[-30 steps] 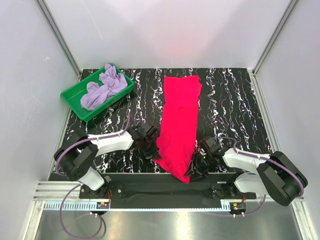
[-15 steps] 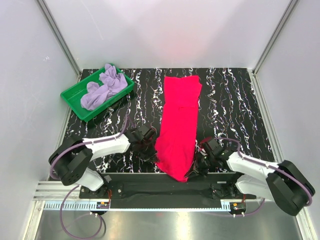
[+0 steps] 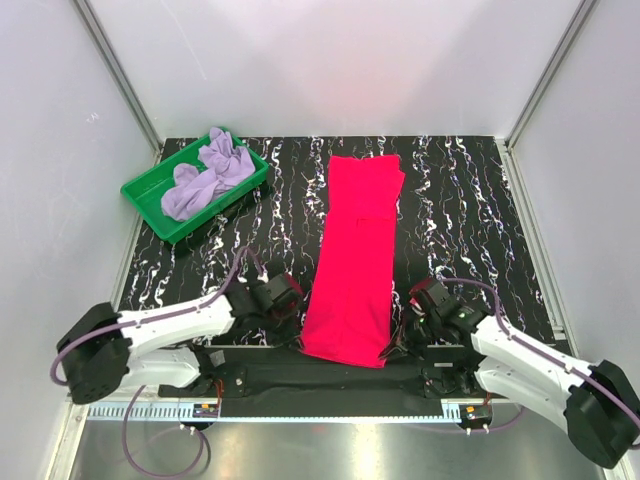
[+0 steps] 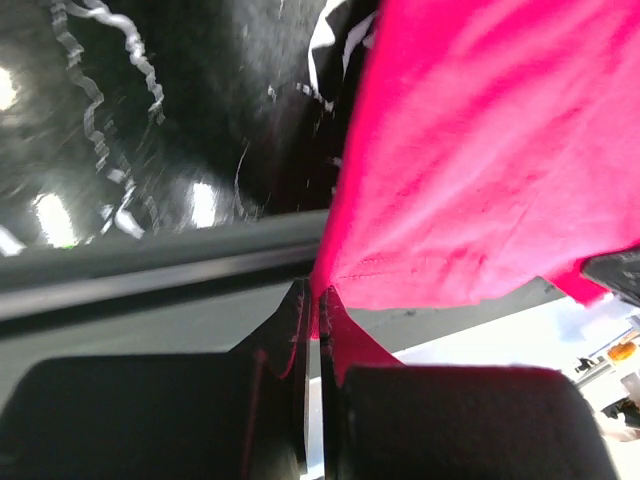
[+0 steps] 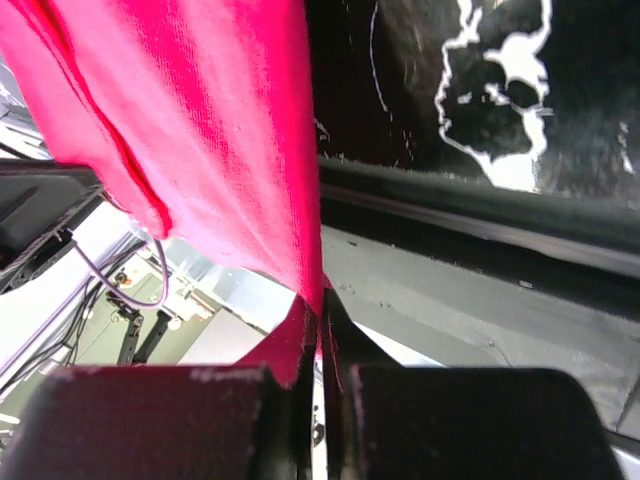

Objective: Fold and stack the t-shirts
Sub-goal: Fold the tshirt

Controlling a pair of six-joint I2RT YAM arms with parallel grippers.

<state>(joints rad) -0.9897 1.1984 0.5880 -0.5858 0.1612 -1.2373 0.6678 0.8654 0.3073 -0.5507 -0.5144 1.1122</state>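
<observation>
The crimson t-shirt (image 3: 357, 255) lies as a long narrow strip down the middle of the black marbled table, its near hem hanging over the front edge. My left gripper (image 3: 296, 322) is shut on the hem's left corner; in the left wrist view the red cloth (image 4: 480, 160) is pinched between the closed jaws of this gripper (image 4: 317, 305). My right gripper (image 3: 398, 340) is shut on the hem's right corner, where the red cloth (image 5: 200, 130) runs up from the closed jaws of that gripper (image 5: 320, 305). The lavender t-shirt (image 3: 205, 175) lies crumpled in the tray.
A green plastic tray (image 3: 150, 185) stands at the far left corner of the table. The table's front edge and the dark mounting rail (image 3: 330, 375) run just below both grippers. White walls enclose the table on three sides.
The right gripper has shut on the shirt's near right corner. The left gripper has drawn back toward the front edge, pulling the near hem straighter and wider.
</observation>
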